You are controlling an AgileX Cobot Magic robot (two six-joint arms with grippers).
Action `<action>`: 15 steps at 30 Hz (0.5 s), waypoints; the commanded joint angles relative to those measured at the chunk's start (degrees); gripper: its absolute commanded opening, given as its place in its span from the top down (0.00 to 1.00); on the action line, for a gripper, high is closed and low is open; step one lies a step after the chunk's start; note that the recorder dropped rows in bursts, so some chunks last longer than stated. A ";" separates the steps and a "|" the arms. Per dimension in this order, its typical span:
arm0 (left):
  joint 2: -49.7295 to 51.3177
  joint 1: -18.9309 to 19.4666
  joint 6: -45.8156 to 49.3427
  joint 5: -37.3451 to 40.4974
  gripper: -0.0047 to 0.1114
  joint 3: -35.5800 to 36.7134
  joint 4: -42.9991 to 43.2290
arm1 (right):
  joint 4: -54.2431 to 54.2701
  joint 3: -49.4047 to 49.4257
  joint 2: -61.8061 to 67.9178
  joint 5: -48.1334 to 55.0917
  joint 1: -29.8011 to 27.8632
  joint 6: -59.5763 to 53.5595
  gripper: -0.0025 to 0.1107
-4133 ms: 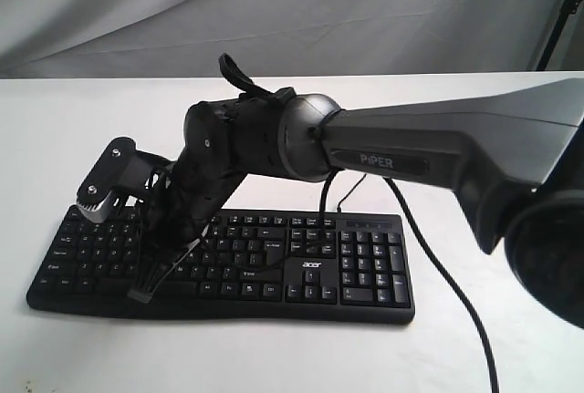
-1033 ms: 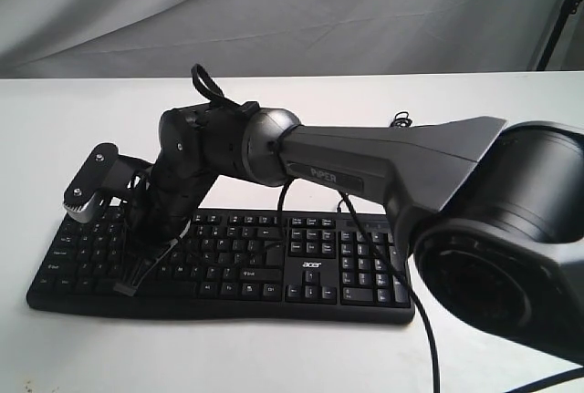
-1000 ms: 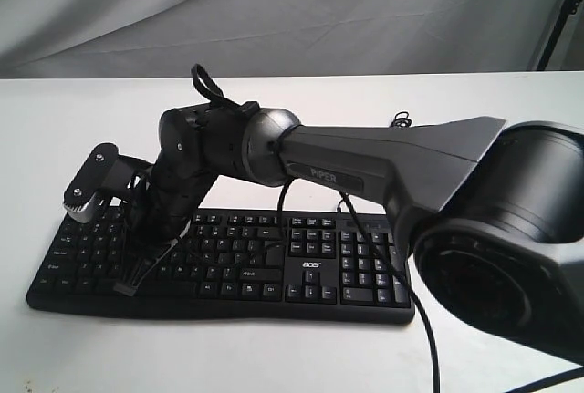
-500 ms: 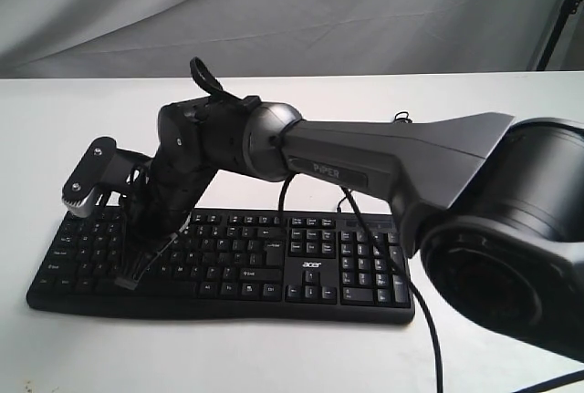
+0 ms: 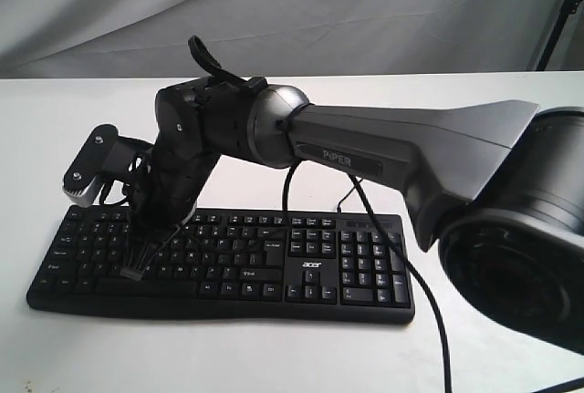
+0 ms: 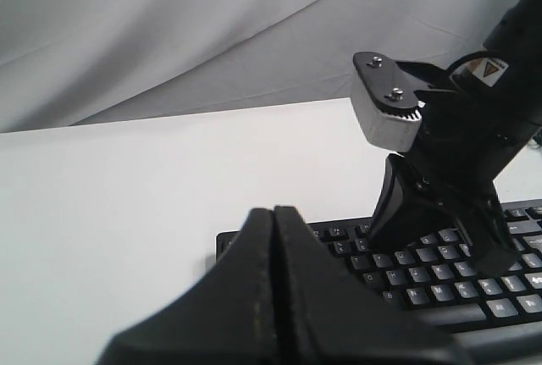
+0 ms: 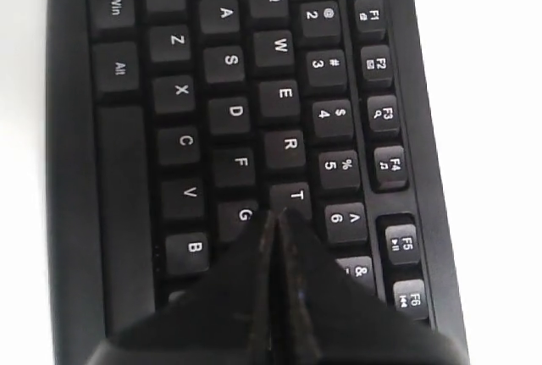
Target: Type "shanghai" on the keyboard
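Observation:
The black keyboard [image 5: 312, 266] with the white acer logo lies across the white table. My right arm reaches across to the keyboard's left half. Its gripper [image 5: 133, 272] is shut with nothing between the fingers, and points down at the letter keys. In the right wrist view the shut fingertips [image 7: 273, 213] stand at the gap between the G and T keys [image 7: 295, 196] and hide the keys behind them. My left gripper [image 6: 273, 210] is shut and empty, held off the keyboard's [image 6: 440, 284] left end. It does not show in the exterior view.
The keyboard's thin black cable [image 5: 456, 338] runs off to the right over the table, under the right arm. White tabletop [image 5: 55, 119] lies left of and behind the keyboard, with a grey cloth backdrop [image 5: 365, 10] at the rear. The right arm's wrist camera [image 6: 385, 111] shows in the left wrist view.
The right gripper's tip has shifted a little to the right and away over the last second. The keyboard has stayed put.

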 commanded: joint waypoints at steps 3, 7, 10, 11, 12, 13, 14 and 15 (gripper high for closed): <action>-0.20 -0.23 -0.16 -0.27 0.96 0.25 0.04 | 2.36 3.22 -0.96 -1.62 -0.84 -1.76 0.98; -0.20 -0.23 -0.16 -0.27 0.96 0.25 0.04 | 3.87 3.38 -0.96 -2.40 -0.84 -3.01 0.98; -0.20 -0.23 -0.16 -0.27 0.96 0.25 0.04 | 3.98 3.38 -0.96 -2.54 -0.84 -3.11 0.98; -0.20 -0.23 -0.16 -0.27 0.96 0.25 0.04 | 3.98 3.38 -0.80 -2.53 -0.84 -3.11 0.98; -0.20 -0.23 -0.16 -0.27 0.96 0.25 0.04 | 4.12 3.38 -0.60 -2.53 -0.84 -3.11 0.98; -0.20 -0.23 -0.16 -0.27 0.96 0.25 0.04 | 4.12 3.38 -0.55 -2.64 -0.84 -3.11 0.98; -0.20 -0.23 -0.16 -0.27 0.96 0.25 0.04 | 4.12 3.38 -0.33 -2.91 -0.84 -3.11 0.98; -0.20 -0.23 -0.16 -0.27 0.96 0.25 0.04 | 4.26 3.38 -0.16 -3.17 -0.84 -3.26 0.98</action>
